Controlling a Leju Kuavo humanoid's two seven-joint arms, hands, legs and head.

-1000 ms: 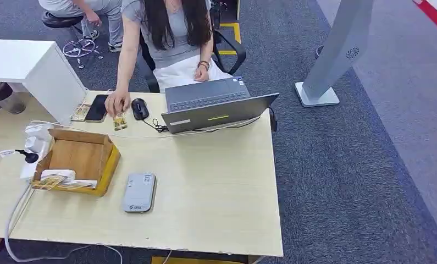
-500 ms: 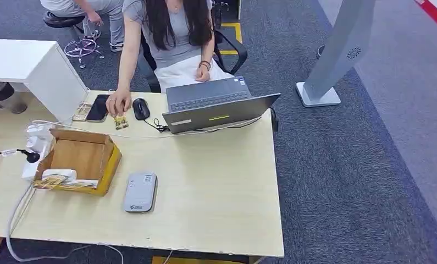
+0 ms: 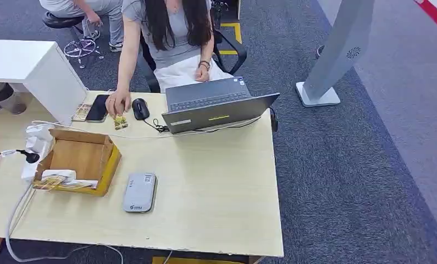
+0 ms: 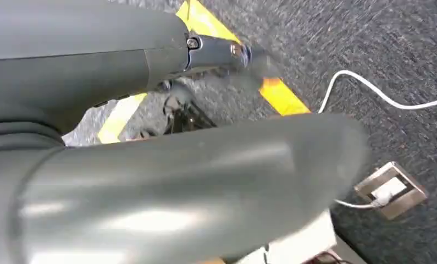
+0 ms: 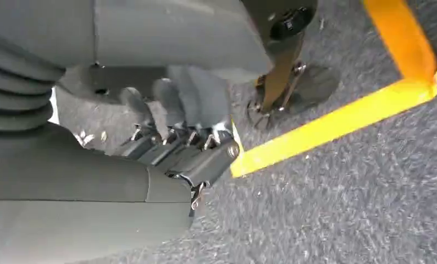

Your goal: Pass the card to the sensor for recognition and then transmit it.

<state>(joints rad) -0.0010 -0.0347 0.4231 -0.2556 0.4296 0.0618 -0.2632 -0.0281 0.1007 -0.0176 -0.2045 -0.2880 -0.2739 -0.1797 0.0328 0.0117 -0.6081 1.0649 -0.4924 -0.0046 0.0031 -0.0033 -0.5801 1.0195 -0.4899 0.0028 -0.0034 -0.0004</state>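
Observation:
The grey sensor (image 3: 139,192), a flat card reader, lies on the wooden table (image 3: 216,187) near its front edge. Patterned cards (image 3: 51,182) rest on the front lip of an open cardboard box (image 3: 81,157) to the sensor's left. Across the table a seated person's hand (image 3: 117,103) holds a small card (image 3: 120,122) down on the tabletop beside a black mouse (image 3: 139,108). My left hand (image 4: 166,187) hangs over the carpet, holding nothing, its fingers (image 4: 221,52) extended. My right hand (image 5: 177,146) also hangs above the floor with nothing in it.
An open laptop (image 3: 216,107) stands at the table's far side, with a phone (image 3: 97,107) and cables (image 3: 18,220) to the left. A white cabinet (image 3: 34,69) is at far left. A grey kiosk stand (image 3: 331,60) rises on the carpet to the right.
The person's hand with the small card has shifted very slightly on the table. The view wobbled a little; both my hands moved and turned somewhat.

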